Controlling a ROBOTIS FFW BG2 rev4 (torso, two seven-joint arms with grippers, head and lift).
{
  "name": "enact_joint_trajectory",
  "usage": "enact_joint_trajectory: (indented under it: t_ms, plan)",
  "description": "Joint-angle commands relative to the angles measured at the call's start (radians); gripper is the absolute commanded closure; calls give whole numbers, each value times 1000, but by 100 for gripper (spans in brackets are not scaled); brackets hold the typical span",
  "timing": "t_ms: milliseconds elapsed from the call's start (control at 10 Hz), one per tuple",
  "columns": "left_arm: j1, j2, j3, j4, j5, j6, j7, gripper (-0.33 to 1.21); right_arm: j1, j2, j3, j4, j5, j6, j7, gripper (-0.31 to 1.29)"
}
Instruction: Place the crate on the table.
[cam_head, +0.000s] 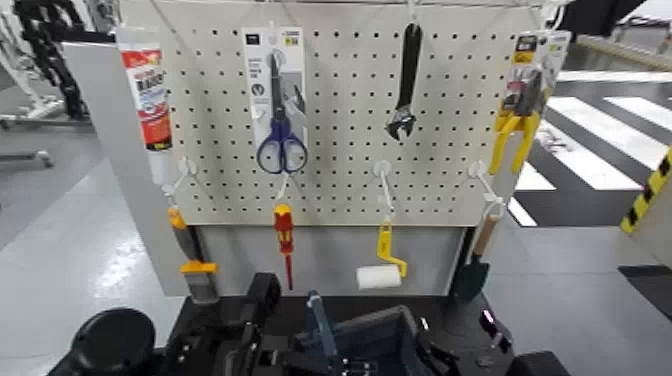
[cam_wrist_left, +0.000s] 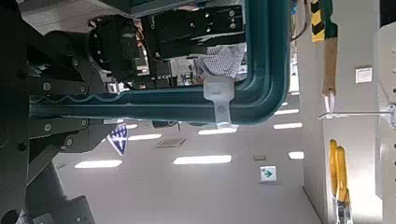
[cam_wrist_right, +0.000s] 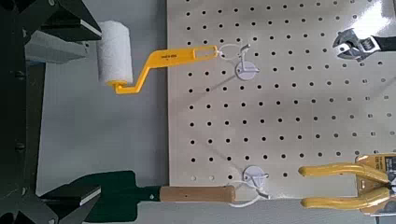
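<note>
- The left pincer (cam_wrist_left: 98, 105) is shut tight on the crate's edge.
- The crate (cam_head: 375, 338) is right at that pincer, between the two arms, over the bench (cam_head: 455, 325); I can't tell if it touches down.
- The right pincer (cam_wrist_right: 91, 112) is wide, to the crate's right.
- Behind, tools hang by the board (cam_head: 345, 100).

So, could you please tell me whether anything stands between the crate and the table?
Nothing visible stands between the crate and the table, though the crate's underside is hidden. The left gripper is at the crate's rim, gripping it.
</note>
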Motion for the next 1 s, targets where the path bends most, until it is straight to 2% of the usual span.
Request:
enact_joint_trajectory:
  t_ms: [100,400,600,800,1000]
  plan:
    - [-60,20,-45,39,-66,-8,-74,119,0,0,3,2,-1,-3,0,14]
    - [-123,38,-87,85,-161,-29,-186,119,0,3,4,5,-4,-11,0,14]
    - [-158,38,-130,130,-223,-54,-275,119,2,5,6,5,-4,-11,-2,14]
    - [-187,24,-173,156,-264,-81,-353,119,2,5,6,5,-6,-14,-2,14]
    - [-203,18,-209,191,-264,-103,-387,119,2,5,8,8,-6,-17,-2,14]
